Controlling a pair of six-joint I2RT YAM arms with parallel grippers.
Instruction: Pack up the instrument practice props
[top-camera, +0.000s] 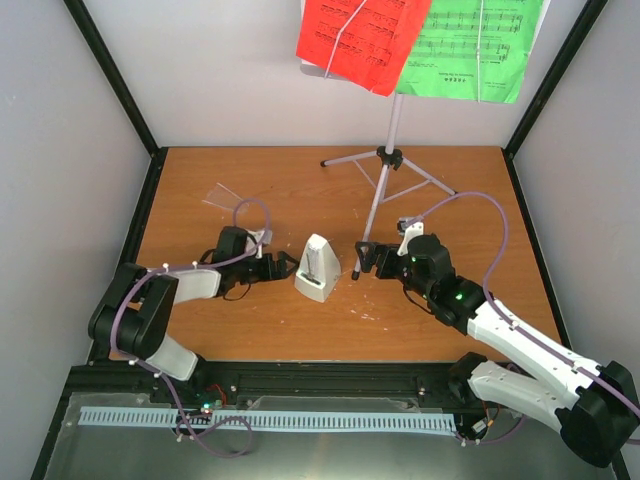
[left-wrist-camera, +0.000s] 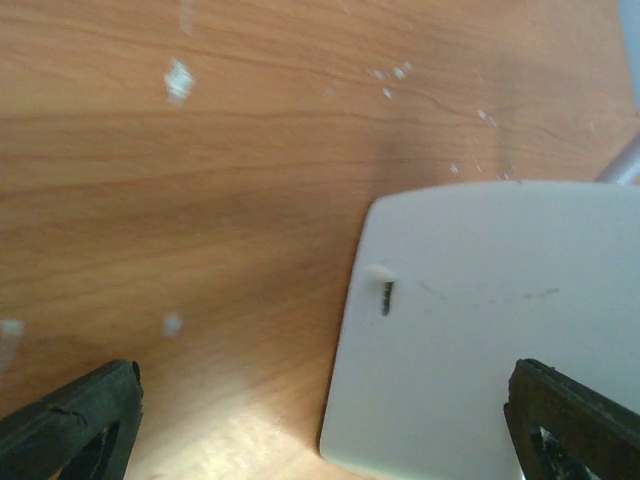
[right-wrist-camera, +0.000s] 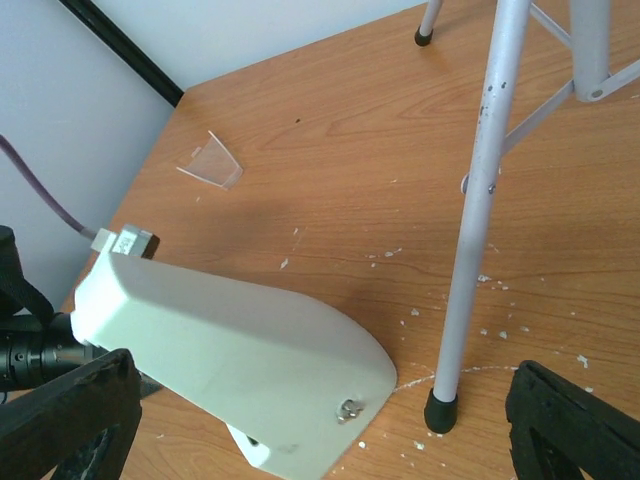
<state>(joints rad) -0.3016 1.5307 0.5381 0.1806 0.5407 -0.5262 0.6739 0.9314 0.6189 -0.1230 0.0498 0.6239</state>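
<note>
We judged the main hazard to be the small white pyramid-shaped metronome (top-camera: 317, 267), which stood upright on the brown wooden table (top-camera: 230, 190) between the two arms. It looked tall for its base, so a finger brushing one face instead of squeezing both could tip it or shove it across the board, and its smooth sloped sides might let it slip out of a pinch taken too high. A second risk was the white perforated music stand on its thin silver tripod (top-camera: 388, 165), one foot of which rested just beside the metronome and near the right gripper (top-camera: 361, 262). A careless sweep by that arm could catch the leg and topple the stand, bringing down the red sheet-music page (top-camera: 358, 35) and the green sheet-music page (top-camera: 470, 45) on its desk at the back. The left gripper (top-camera: 282, 268) sat low at the metronome's left side, jaws spread wide and gripping nothing. In its wrist view the white body reached across to one finger, but we could not tell whether they touched. The right gripper was also wide open and empty, facing the metronome with the tripod leg just ahead of it. A small clear plastic piece (top-camera: 222, 194) lay well apart at the far left.
</note>
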